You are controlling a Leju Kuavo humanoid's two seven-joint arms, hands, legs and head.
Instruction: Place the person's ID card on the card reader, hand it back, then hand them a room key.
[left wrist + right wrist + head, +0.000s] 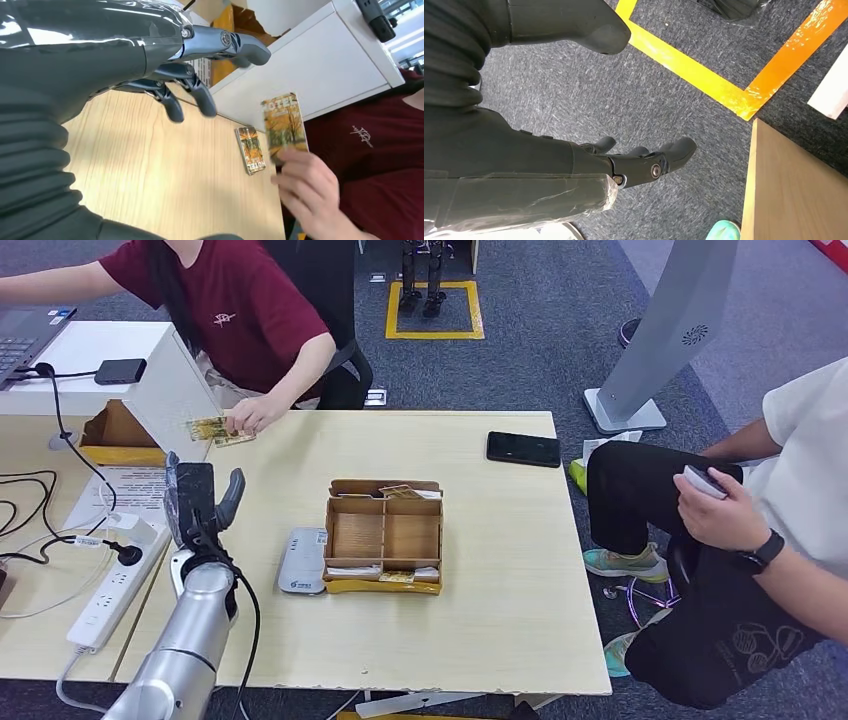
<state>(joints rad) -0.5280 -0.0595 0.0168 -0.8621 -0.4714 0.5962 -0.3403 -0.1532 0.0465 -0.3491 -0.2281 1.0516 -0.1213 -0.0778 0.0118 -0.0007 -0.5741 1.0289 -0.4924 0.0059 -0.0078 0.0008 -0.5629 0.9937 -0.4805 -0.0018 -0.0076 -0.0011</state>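
Two hotel-printed cards lie at the far left edge of the tabletop (480,630), beyond the left hand (200,502). One card (250,149) rests flat on the wood; the other card (285,124) is tilted up, pinched at its lower end by the hand of a person in a dark red shirt (240,310) seated across the tabletop. That person's hand (310,192) touches the raised card, and the flat card sits just beside it, nearer the robot.

The left hand hangs above the tabletop with its fingers (197,97) spread apart and holding nothing; the cards are near its fingertips but apart from them, with bare wood between. The right hand (634,160) hangs beside the tabletop's edge over grey carpet (589,100) marked with yellow tape (689,70), fingers loosely extended and empty.

A white card reader (303,560) lies flat on the tabletop, touching the left side of a wooden compartment box (384,536) at the middle. A black phone (523,448) lies near the far right edge. A second person in a white shirt (815,465) sits to the right of the tabletop, holding a small device
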